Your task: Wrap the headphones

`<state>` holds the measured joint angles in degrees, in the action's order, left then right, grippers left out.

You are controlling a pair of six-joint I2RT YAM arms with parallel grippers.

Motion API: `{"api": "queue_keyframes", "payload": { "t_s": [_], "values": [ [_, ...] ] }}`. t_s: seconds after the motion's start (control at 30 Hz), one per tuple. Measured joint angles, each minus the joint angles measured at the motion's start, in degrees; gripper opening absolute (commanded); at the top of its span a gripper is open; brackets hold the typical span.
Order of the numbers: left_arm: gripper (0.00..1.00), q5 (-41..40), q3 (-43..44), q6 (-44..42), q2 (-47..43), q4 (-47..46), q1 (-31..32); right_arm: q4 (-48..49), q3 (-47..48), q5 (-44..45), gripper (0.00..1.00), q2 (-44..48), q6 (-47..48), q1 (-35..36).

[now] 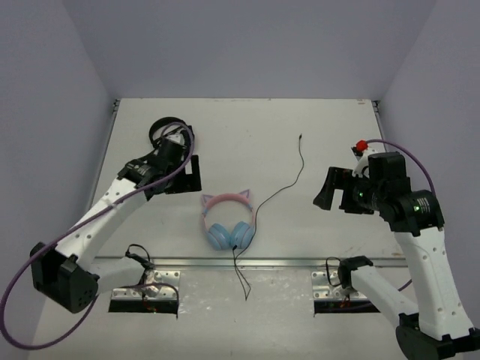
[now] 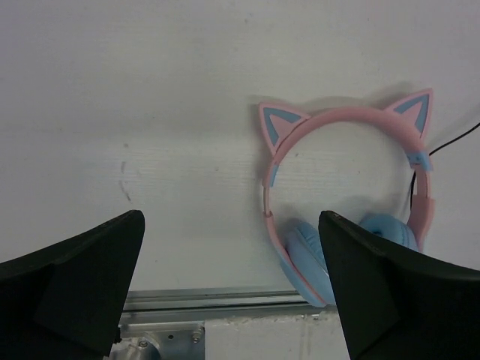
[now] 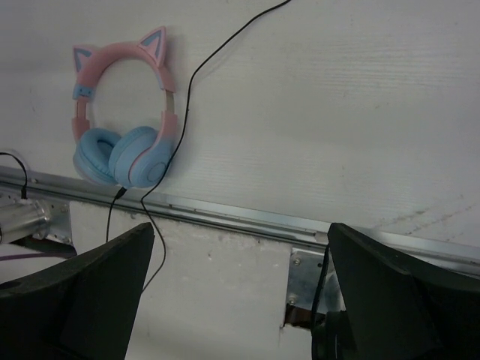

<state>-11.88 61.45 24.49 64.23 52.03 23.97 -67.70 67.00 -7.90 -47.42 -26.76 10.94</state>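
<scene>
Left jaws and right jaws wide apart; headphones (image 1: 225, 235) flat on table (image 1: 247, 127).

Pink cat-eared headphones (image 1: 227, 222) with blue earcups, flat on the table, black cable (image 1: 281, 187) unwound beside.

Left pincer (image 1: 182, 174) gaping, right pincer (image 1: 334, 189) gaping — arms well apart
</scene>
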Motion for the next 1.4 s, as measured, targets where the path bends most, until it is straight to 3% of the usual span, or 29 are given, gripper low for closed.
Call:
{"api": "queue_keyframes", "payload": {
  "t_s": [0.13,0.5,0.53,0.83,1.03,1.23,1.4],
  "values": [
    [1.0,4.48,-4.59,0.02,9.11,-4.83,3.19,2.78,-2.34,-2.49,0.99,-1.64,-0.31,0.0],
    [0.78,8.57,-8.9,-0.33,25.35,-16.39,5.01,6.86,-7.34,-5.14,0.99,-0.13,-0.46,0.0],
    [0.72,8.61,-9.57,-0.46,26.16,-17.16,5.01,7.02,-7.67,-5.14,0.99,0.07,-0.46,0.0],
    [0.44,8.83,-9.84,-1.7,30.75,-22.49,5.05,9.55,-10.23,-7.21,0.99,0.0,-1.49,0.0],
    [0.0,9.18,-9.35,-1.62,31.52,-24.81,5.07,11.26,-11.52,-8.74,0.99,0.26,-1.97,0.0],
    [0.0,8.76,-9.18,-1.46,30.67,-24.09,5.35,14.21,-14.27,-11.39,0.99,1.05,-1.55,0.0],
    [0.0,3.65,-7.17,0.0,20.74,-15.74,6.01,22.38,-17.68,-23.23,0.99,3.58,-1.81,-0.04]
  ]
}}
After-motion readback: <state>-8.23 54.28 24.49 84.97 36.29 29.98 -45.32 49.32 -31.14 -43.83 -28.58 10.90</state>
